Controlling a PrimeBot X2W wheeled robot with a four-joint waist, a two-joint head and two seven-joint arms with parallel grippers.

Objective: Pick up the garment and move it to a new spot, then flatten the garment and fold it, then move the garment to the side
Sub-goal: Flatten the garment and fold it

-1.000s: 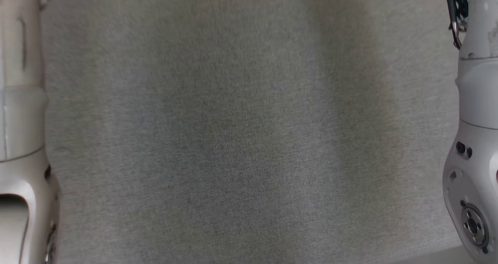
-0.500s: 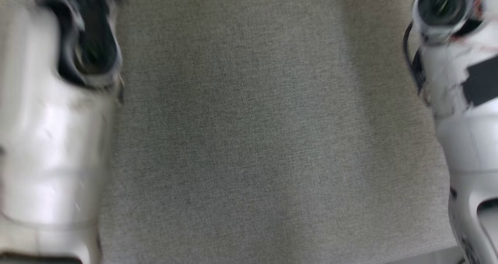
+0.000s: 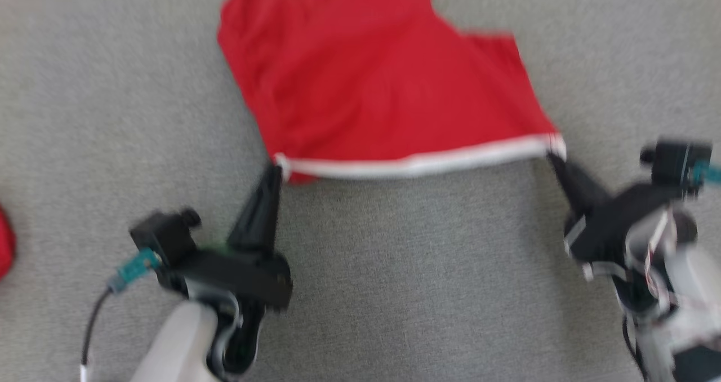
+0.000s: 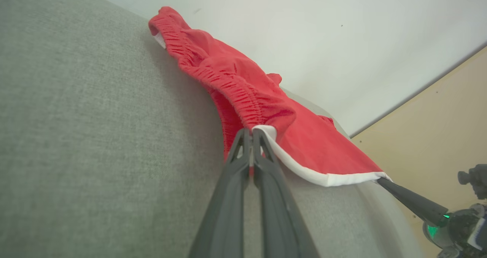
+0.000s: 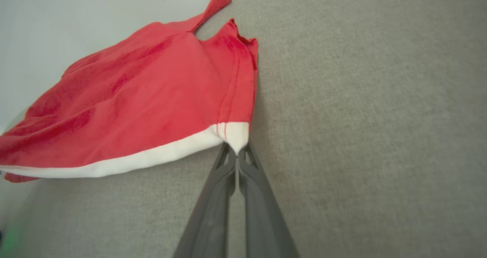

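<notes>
The garment is red with a white band along its near edge and lies spread on the grey cloth surface, the band stretched between my two grippers. My left gripper is shut on the band's left corner, seen close in the left wrist view, where a gathered red edge of the garment runs away from the fingers. My right gripper is shut on the right corner, its tips pinching the white corner of the garment. The right gripper's fingers also show at the left wrist view's lower right.
A small red thing sits at the head view's left edge. Beyond the surface's far edge are a white wall and a tan panel. Bare grey cloth lies on every side of the garment.
The head camera has moved: earlier it showed blurred grey cloth and pale forearms at the sides; now both grippers and the red garment are in it.
</notes>
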